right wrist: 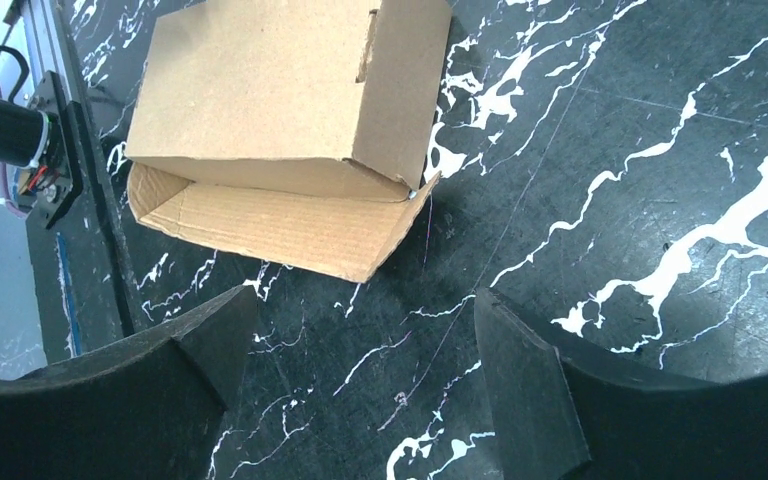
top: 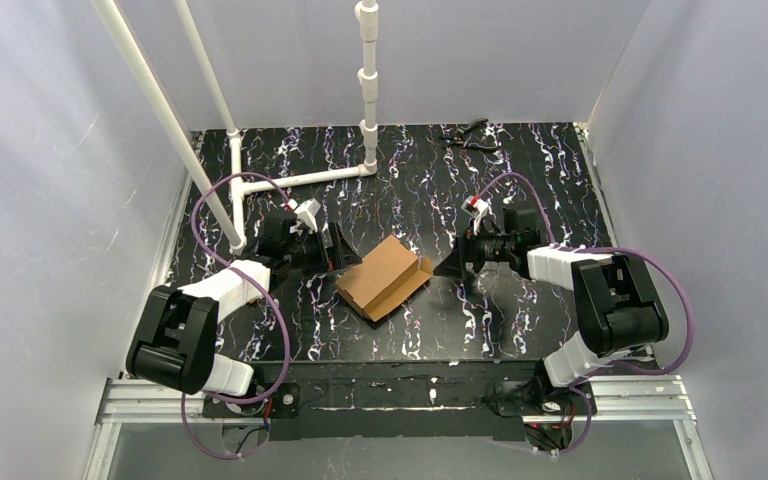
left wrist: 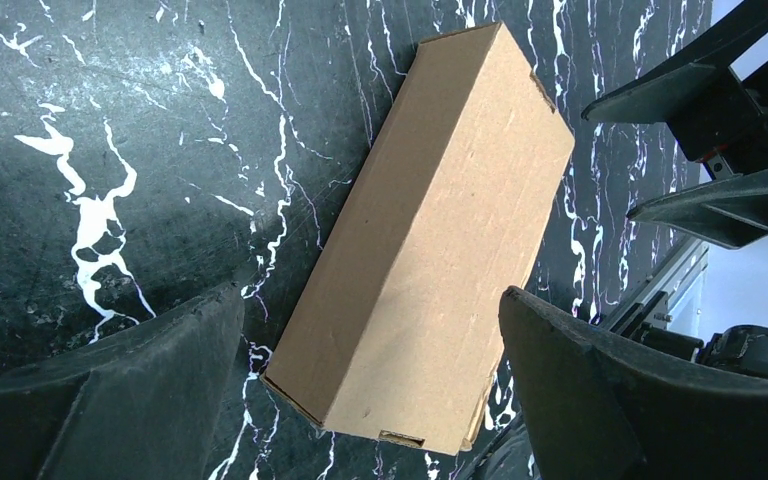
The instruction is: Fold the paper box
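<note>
The paper box is plain brown cardboard, folded into a long rectangular shape, and lies at an angle on the black marbled table between the two grippers. In the left wrist view the box shows its closed end with a small slot. My left gripper is open, its fingers on either side of that end and not touching it. In the right wrist view the box has one flap lying open on the table. My right gripper is open over bare table, just short of that flap.
A white pipe frame stands at the back left of the table. Dark pliers lie at the far edge. An aluminium rail runs along the near edge. Pale walls close in both sides.
</note>
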Robot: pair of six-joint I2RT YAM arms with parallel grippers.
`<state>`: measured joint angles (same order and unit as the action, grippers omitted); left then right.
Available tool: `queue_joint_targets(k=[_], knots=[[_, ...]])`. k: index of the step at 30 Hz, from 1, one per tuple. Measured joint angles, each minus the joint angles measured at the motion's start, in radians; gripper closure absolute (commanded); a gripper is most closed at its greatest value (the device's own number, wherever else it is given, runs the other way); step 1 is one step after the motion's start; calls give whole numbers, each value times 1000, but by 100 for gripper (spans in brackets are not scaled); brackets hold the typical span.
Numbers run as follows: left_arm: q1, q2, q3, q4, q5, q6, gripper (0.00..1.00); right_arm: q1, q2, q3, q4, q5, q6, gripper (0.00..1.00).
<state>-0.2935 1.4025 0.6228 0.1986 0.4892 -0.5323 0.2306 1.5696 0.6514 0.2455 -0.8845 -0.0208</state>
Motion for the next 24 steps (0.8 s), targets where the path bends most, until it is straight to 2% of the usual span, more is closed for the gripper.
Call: queue_joint_targets(k=[7, 18, 24], knots=[[2, 0, -6, 13, 20, 1, 2, 1, 0, -14, 58, 20, 77, 17], [4, 12, -10, 36, 50, 1, 2, 85, 2, -14, 72, 128, 127, 31], [4, 65, -10, 42, 54, 1, 2, 90, 39, -14, 95, 178, 172, 40]])
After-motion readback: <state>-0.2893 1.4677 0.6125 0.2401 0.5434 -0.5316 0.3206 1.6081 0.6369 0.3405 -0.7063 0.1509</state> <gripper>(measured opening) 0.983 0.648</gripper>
